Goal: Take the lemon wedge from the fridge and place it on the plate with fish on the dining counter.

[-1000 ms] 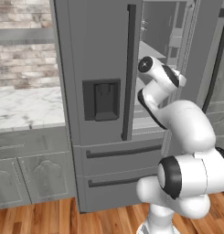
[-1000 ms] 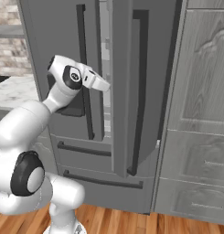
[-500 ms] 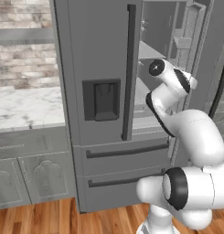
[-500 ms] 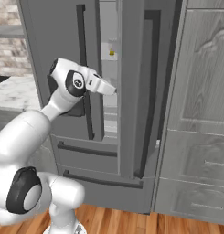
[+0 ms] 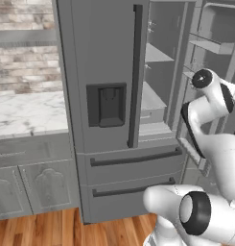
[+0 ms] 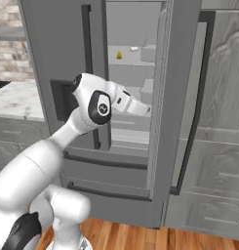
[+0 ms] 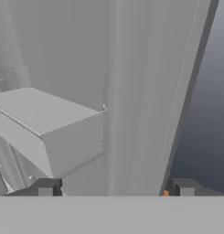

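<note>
The grey fridge (image 5: pixel 104 57) stands with its left door shut and its right door (image 6: pixel 177 97) swung open. A small yellow lemon wedge (image 6: pixel 119 55) sits on an upper shelf inside, toward the back left. My gripper (image 6: pixel 146 109) reaches into the opening at mid height, close to the inner edge of the open door, below and to the right of the wedge. In the hand view my gripper (image 7: pixel 114 189) is open, its tips wide apart with nothing between them, facing a pale door bin (image 7: pixel 54 128). The plate with fish and the dining counter are out of view.
Left of the fridge a marble worktop (image 5: pixel 28 113) tops grey arched cabinets (image 5: pixel 37 187). A tall grey cabinet (image 6: pixel 223 122) stands right behind the open door. Two fridge drawers (image 5: pixel 133 178) sit under the doors. The floor (image 5: pixel 52 230) is wood.
The right fridge door has swung from a narrow gap to wide open, uncovering the shelves and the lemon wedge. My arm has moved right along with the door's edge.
</note>
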Available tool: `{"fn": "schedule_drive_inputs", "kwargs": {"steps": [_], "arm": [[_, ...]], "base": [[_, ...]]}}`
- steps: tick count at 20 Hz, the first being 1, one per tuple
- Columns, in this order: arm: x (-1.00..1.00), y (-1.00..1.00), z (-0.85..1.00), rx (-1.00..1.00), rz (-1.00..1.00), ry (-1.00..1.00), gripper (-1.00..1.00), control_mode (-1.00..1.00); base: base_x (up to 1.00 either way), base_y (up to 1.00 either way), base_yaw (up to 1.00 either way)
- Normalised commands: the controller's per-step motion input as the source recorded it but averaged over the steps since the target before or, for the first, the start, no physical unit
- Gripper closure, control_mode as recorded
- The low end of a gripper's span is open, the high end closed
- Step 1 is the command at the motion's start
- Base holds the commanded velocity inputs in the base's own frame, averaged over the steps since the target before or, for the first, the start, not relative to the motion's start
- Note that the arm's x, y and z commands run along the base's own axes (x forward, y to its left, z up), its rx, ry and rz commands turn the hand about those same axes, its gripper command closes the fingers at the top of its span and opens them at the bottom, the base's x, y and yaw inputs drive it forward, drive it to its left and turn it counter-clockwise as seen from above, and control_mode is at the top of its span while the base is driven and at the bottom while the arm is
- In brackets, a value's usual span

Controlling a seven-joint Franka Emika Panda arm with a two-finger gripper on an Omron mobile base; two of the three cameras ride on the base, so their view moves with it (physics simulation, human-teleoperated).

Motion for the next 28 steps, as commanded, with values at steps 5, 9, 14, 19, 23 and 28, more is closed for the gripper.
{"fn": "schedule_drive_inputs", "kwargs": {"steps": [5,9,14,19,23,28], "arm": [[-0.43,0.61,0.04,-0.04,0.12,-0.02,-1.00,-1.00],[-0.41,1.00,0.37,-0.03,0.29,0.00,-1.00,-1.00],[-0.03,1.00,0.57,0.02,0.42,0.21,-1.00,-1.00],[0.00,1.00,0.27,0.19,0.51,0.33,-1.00,-1.00],[-0.19,0.94,0.01,0.25,0.43,0.10,-1.00,-1.00],[0.07,0.20,0.00,0.02,0.02,-0.02,-1.00,-1.00]], "base": [[0.00,0.00,0.00],[0.00,0.00,0.00],[0.00,0.00,0.00],[0.00,0.00,0.00],[0.00,0.00,0.00],[0.00,0.00,0.00]]}}
